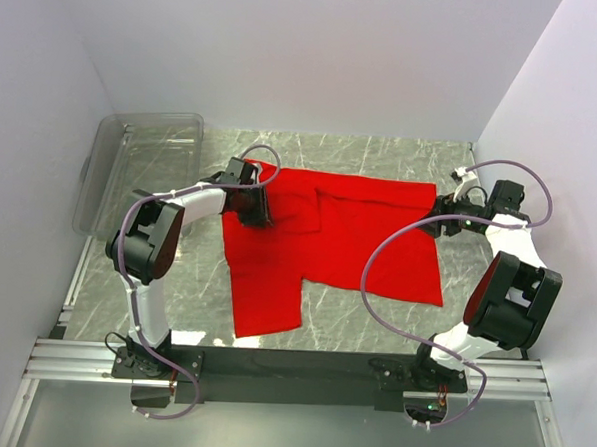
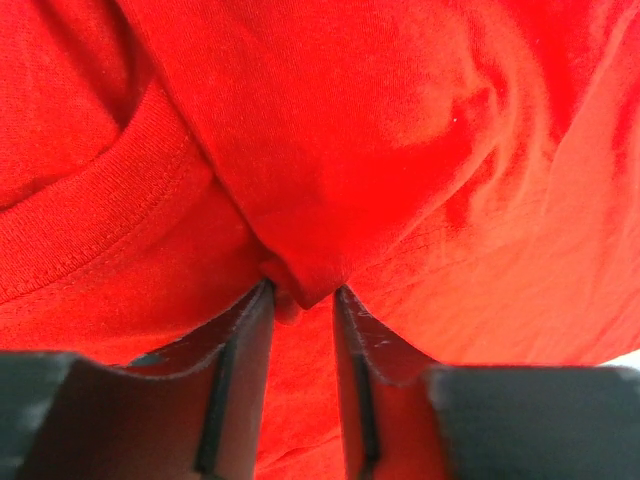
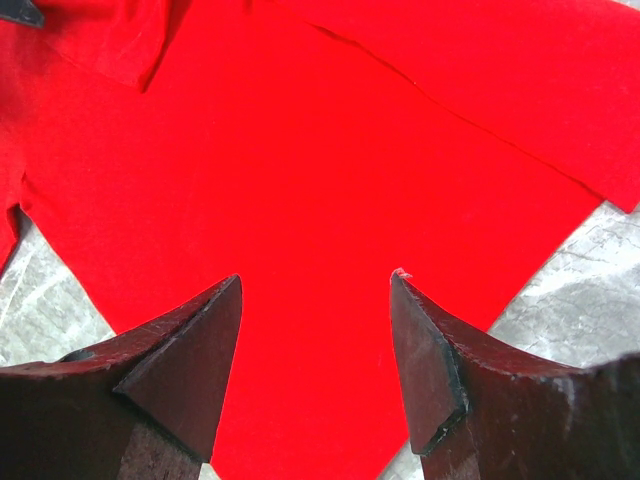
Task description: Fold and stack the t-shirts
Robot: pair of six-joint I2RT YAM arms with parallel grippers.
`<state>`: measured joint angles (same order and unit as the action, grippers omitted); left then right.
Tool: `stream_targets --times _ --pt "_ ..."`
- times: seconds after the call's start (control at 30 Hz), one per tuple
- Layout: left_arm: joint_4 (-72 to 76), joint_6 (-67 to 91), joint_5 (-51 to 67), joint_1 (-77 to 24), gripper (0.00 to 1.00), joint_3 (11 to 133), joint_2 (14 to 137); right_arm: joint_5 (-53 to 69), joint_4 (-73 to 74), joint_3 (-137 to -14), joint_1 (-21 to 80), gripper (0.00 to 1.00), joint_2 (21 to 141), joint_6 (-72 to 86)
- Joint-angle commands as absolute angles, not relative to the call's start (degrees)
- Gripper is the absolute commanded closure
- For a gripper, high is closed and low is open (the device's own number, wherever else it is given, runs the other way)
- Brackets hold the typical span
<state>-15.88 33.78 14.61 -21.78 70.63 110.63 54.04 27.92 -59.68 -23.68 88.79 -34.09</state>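
Item: one t-shirt (image 1: 358, 237), lying mostly flat beside the bin (image 1: 141, 165). Folding barely begun, stacking left. My left gripper (image 2: 302, 295) pinches a small fold in from its bin-side edge. My right gripper (image 3: 315, 290), farthest from bin, is spread.

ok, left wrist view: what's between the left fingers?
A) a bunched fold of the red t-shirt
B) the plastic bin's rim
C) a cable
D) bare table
A: the left gripper has its fingers pressed against either side of a small bunched fold of the red t-shirt.
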Motion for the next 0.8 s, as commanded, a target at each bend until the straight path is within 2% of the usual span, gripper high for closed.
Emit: stream_targets --times 0.0,0.07,0.33,0.77 --pt "-16.43 32.70 14.24 -21.80 0.66 71.46 110.57 54.67 26.72 -60.03 -23.99 0.33 87.19 -33.40" --pt "-16.70 32.52 13.98 -21.80 0.70 71.19 110.04 54.76 26.89 -60.29 -23.99 0.33 87.45 -33.40" --pt "-18.10 31.20 13.54 -21.80 0.99 70.84 108.81 54.76 26.98 -60.56 -23.99 0.33 87.63 -33.31" --pt "-20.30 32.16 20.12 -21.80 0.99 69.35 103.71 54.84 26.89 -60.03 -23.99 0.33 87.36 -33.58"
